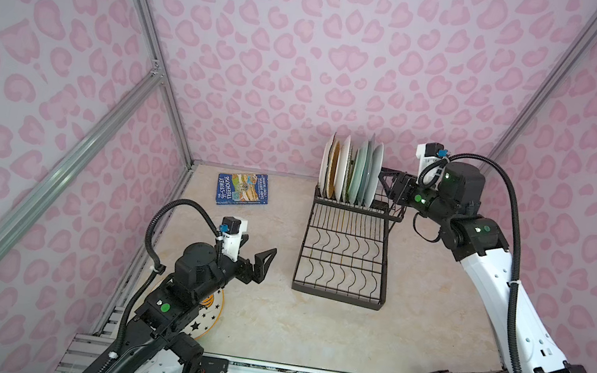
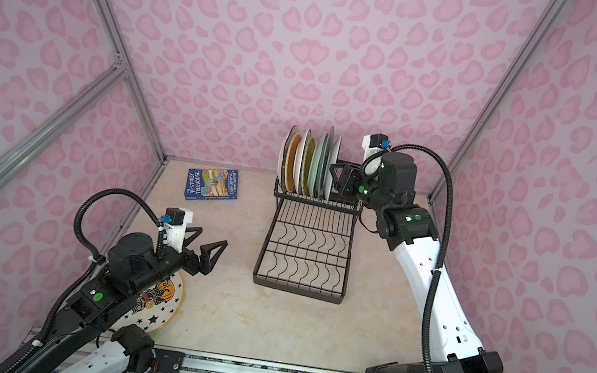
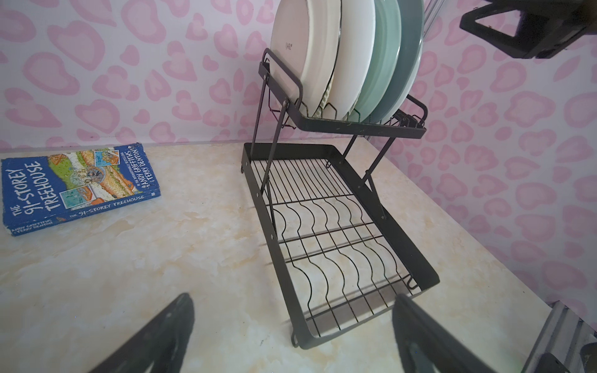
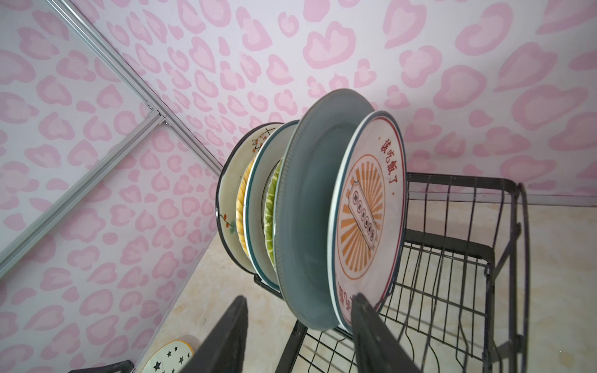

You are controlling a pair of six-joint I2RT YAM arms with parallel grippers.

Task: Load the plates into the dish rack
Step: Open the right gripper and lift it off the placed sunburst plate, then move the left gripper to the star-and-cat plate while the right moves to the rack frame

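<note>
Since the upright slots of the upper basket keep dishes on edge, seven of the plates (image 1: 350, 171) stand there in a close row, leaning a little on one another, at the back of the dish rack (image 1: 336, 297). The right end effector (image 1: 386, 183) sits at the row's open end, low by the rim of the outermost printed plate (image 4: 371, 210). Its jaws are partly open and wider than that rim, so I judge it is not gripping the plate. The plate's weight seems to rest on the wires beside the grey-blue plate (image 4: 310, 210). The left end effector (image 2: 210, 241) hangs spread wide and empty over the worktop (image 1: 306, 331), near the lower tray. That leaves one star-patterned plate (image 2: 168, 309) lying flat beneath that arm (the blue book (image 1: 242, 189) is no part of the job), likely the next pick
</note>
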